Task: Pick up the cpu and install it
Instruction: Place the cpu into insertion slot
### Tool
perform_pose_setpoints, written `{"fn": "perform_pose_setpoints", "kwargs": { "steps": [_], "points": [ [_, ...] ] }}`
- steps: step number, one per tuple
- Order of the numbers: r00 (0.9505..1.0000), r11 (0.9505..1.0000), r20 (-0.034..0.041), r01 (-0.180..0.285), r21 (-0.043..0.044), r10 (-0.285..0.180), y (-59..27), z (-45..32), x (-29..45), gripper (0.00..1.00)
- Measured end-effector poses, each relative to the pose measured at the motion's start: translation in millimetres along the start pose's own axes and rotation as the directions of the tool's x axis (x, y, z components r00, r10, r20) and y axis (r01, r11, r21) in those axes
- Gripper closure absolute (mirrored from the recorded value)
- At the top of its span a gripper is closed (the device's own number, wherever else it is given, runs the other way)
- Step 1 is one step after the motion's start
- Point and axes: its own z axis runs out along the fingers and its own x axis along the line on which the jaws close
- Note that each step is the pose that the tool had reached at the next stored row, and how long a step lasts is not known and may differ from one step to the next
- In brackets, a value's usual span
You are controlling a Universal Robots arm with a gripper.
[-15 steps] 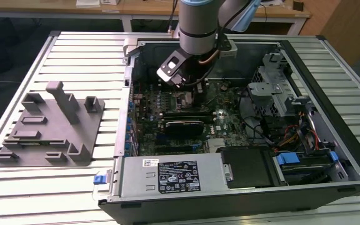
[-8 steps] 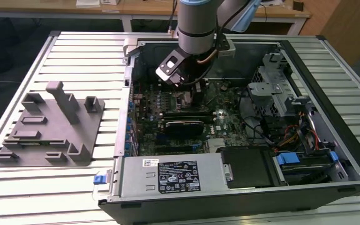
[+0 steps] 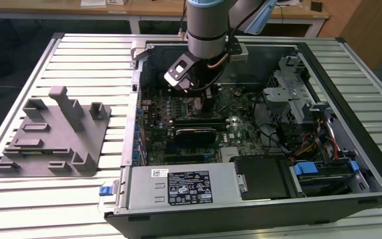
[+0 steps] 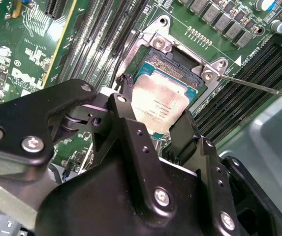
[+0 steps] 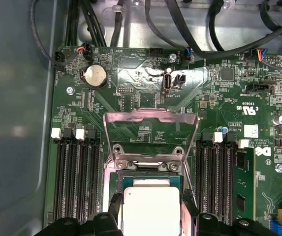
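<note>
The cpu is a small square chip with a silvery top. It sits between the black fingers of my gripper, which is shut on its two opposite edges. The chip hangs slightly tilted just over the open socket on the green motherboard. The socket's metal load plate stands flipped up behind it. In the exterior view my gripper reaches down into the open computer case.
Memory slots flank the socket on both sides. A thin metal lever juts out beside the socket. A grey plastic fixture stands on the slatted table at the exterior view's left. The power supply and drive cage crowd the case.
</note>
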Motion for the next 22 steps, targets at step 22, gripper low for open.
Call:
{"fn": "perform_pose_setpoints", "kwargs": {
  "steps": [22],
  "points": [
    [0.9988,0.9989,-0.0049,-0.048,-0.0003,0.048,-3.0,12.6,0.0,0.45]
  ]
}}
